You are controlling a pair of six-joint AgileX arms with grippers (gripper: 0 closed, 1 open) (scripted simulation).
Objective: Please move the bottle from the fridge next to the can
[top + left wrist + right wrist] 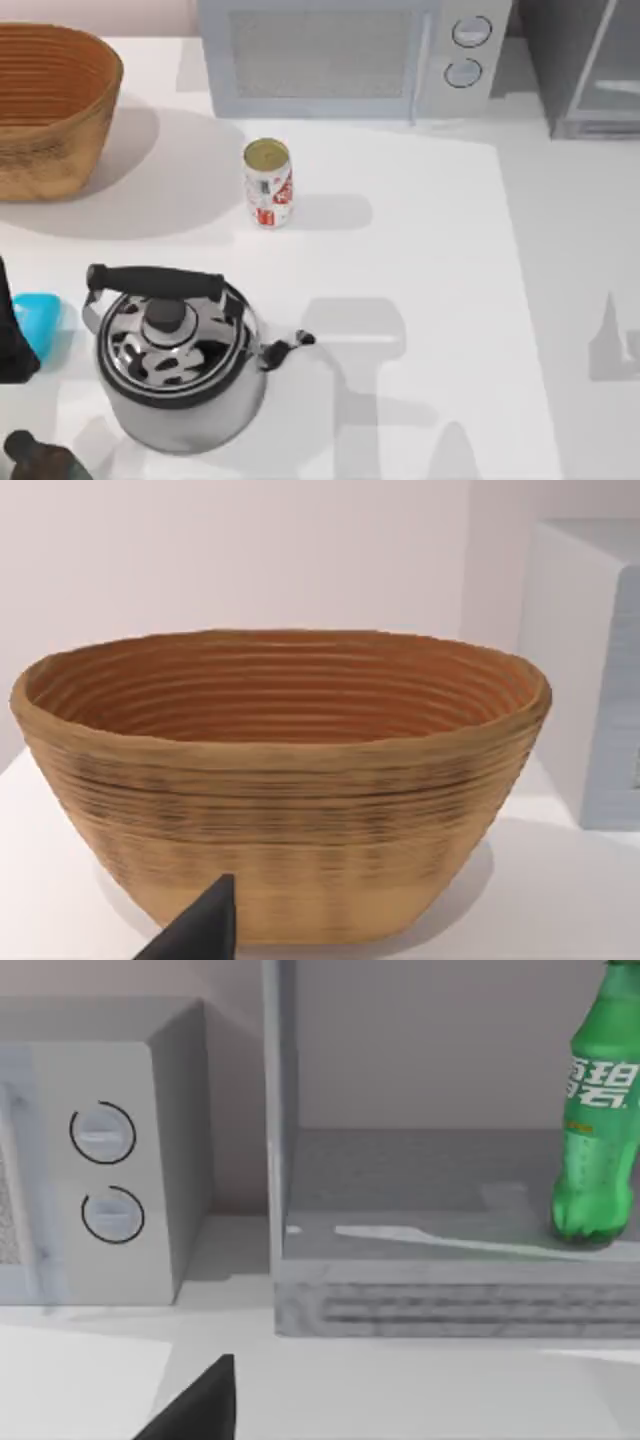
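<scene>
Here, white table (420, 260): can (268, 183) near microwave (340, 55), kettle (180, 355) front.

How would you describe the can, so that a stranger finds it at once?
Start at the light grey microwave along the table's back edge. The can stands upright just in front of it, on the white table. It is small and white with red markings and a gold top, unlike the larger steel kettle.

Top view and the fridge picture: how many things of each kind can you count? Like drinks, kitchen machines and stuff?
Drinks: 3 (can, green bottle, dark brown bottle)
Kitchen machines: 2 (microwave, fridge)
Kettles: 1 (kettle)
Baskets: 1 (basket)
Blue things: 1 (blue thing, partly hidden)
Total: 8
</scene>
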